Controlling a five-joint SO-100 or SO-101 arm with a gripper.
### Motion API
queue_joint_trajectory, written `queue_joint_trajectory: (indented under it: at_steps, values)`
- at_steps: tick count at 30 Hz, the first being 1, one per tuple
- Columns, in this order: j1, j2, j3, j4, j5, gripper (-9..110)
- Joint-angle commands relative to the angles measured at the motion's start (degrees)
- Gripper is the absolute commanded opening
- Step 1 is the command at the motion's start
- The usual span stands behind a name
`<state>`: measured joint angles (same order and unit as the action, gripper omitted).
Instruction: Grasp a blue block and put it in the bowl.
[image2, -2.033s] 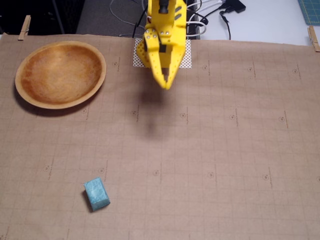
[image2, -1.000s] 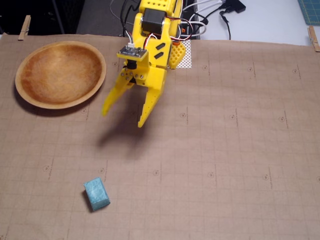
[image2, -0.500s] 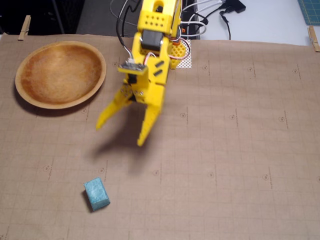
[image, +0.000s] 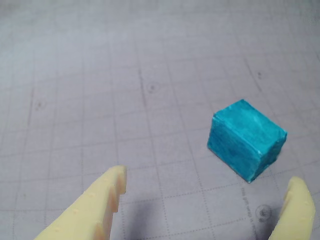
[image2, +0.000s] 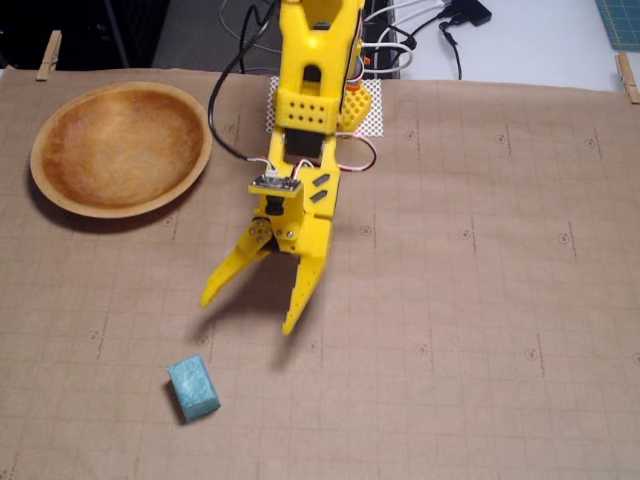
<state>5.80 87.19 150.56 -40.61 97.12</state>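
- Pincer (image2: 246, 312) on the yellow arm (image2: 308, 120): fingers spread wide apart, holding nothing. In the fixed view the two tips point down toward the bottom edge of the picture, one finger splayed out to the left, the other straighter on the right.
- Wrist view shows the same pincer (image: 210, 187) as two pale yellow fingertips (image: 107, 192) rising from the bottom edge, left and right, with bare mat between them.
- Blue block (image2: 193, 388) lies flat on the paper-covered table (image2: 480, 330), below and left of the fingertips in the fixed view. Clear of both fingers, not touching either.
- In the wrist view the blue block (image: 246, 139) sits right of centre, turned corner-on to the camera, just beyond the right fingertip and off the midline between the fingers.
- Bowl (image2: 122, 148) rests at the upper left of the fixed view, well apart from the block, with the arm's body between bowl and table centre. Its orange-brown inside holds nothing.
- Table cover carries a faint printed grid with small circle marks (image2: 421, 351).
- Clothespins (image2: 48, 54) clip the cover at the top left and top right edges.
- Cables (image2: 420, 30) trail behind the arm's base at the top.
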Motion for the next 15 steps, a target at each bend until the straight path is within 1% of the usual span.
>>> queue_joint_trajectory:
  at_steps: [1, 4, 7, 15]
  values:
    - [-0.4, -3.1, -1.0, -9.1, 0.7, 39]
    - [-0.4, -6.4, -1.0, -12.3, 3.4, 39]
    - [0.2, -8.7, -1.0, -12.6, 6.7, 40]
    - [1.2, -14.7, -5.4, -13.1, 8.0, 40]
